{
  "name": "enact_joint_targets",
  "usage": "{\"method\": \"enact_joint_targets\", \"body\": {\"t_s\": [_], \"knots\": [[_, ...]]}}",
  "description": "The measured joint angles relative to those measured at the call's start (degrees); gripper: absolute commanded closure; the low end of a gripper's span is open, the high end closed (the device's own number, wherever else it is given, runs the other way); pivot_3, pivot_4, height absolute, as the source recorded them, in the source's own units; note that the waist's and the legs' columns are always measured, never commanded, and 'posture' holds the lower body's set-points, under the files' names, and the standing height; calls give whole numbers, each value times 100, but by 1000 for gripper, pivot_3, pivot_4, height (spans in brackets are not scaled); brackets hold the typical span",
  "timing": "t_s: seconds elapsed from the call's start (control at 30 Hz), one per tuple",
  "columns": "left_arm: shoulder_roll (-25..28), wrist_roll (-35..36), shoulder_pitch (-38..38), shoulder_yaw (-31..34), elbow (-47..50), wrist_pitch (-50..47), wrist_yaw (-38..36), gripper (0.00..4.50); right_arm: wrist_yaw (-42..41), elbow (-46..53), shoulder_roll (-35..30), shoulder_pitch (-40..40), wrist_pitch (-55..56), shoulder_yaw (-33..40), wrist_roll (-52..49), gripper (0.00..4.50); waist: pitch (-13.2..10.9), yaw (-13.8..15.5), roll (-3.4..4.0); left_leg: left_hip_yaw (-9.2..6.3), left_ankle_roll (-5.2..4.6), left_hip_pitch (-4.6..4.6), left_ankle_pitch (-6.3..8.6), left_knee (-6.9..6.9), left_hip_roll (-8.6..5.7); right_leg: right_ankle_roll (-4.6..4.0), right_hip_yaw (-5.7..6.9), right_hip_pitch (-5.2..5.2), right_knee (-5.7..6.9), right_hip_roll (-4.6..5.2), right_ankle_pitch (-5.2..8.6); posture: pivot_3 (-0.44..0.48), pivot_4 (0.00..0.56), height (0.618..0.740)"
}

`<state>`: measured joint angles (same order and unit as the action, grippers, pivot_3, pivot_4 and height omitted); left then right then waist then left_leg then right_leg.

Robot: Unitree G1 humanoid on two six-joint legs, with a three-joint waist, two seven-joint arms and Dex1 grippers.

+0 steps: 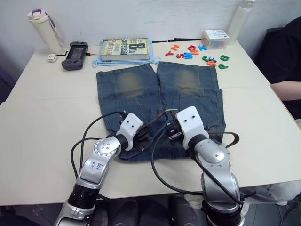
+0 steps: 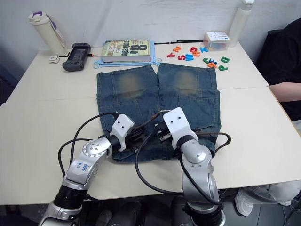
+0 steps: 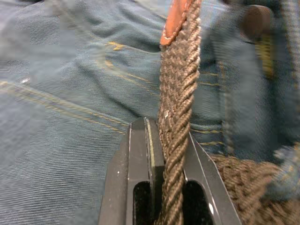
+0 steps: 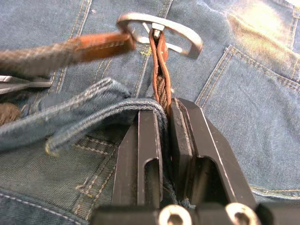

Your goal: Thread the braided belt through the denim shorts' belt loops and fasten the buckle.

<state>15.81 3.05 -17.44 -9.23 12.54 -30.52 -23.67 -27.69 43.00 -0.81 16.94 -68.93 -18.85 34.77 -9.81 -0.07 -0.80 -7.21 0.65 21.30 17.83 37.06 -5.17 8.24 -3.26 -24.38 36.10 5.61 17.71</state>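
Note:
The denim shorts (image 1: 160,99) lie flat mid-table, waistband toward me. My left gripper (image 3: 169,140) is shut on the braided belt (image 3: 180,79) a short way behind its tan leather tip (image 3: 174,21). My right gripper (image 4: 165,112) is shut on the belt's other end just behind the silver buckle (image 4: 161,30), with a fold of waistband denim beside its fingers. The tan tip (image 4: 101,44) points at the buckle frame from the side, close to it. Both grippers (image 1: 143,136) (image 1: 170,129) meet over the middle of the waistband. A denim belt loop (image 4: 79,119) lies by the right fingers.
A book (image 1: 126,49) lies behind the shorts; a black handheld device (image 1: 75,55) and a white bottle (image 1: 44,30) stand at the table's far left. Coloured plastic letters (image 1: 207,56), a small box (image 1: 216,38) and another bottle (image 1: 241,19) sit far right. A person's arm (image 1: 284,89) rests at the right edge.

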Motion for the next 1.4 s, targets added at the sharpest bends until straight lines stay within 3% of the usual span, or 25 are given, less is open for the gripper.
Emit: {"method": "enact_joint_targets", "body": {"t_s": [0.57,0.87,1.4], "knots": [[-92,-6,1,-191,-3,185,-99,4500,118,211,-557,-2,-397,-224,-595,4445,0,-2,0,0,0,1,0,-1,1,0,0,-2,-1,-1,0,0,150,740],[-12,-114,-95,-443,-227,669,-357,4500,201,234,-1297,108,-345,-662,-834,4445,0,-3,0,1,0,2,0,-1,1,0,0,-2,-4,0,0,0,150,740],[-151,-103,-162,-306,-420,750,-328,4500,267,419,-2218,22,-90,-1082,-1142,4445,0,6,-1,1,0,3,0,0,1,0,0,-1,-6,0,0,0,150,740]]}}
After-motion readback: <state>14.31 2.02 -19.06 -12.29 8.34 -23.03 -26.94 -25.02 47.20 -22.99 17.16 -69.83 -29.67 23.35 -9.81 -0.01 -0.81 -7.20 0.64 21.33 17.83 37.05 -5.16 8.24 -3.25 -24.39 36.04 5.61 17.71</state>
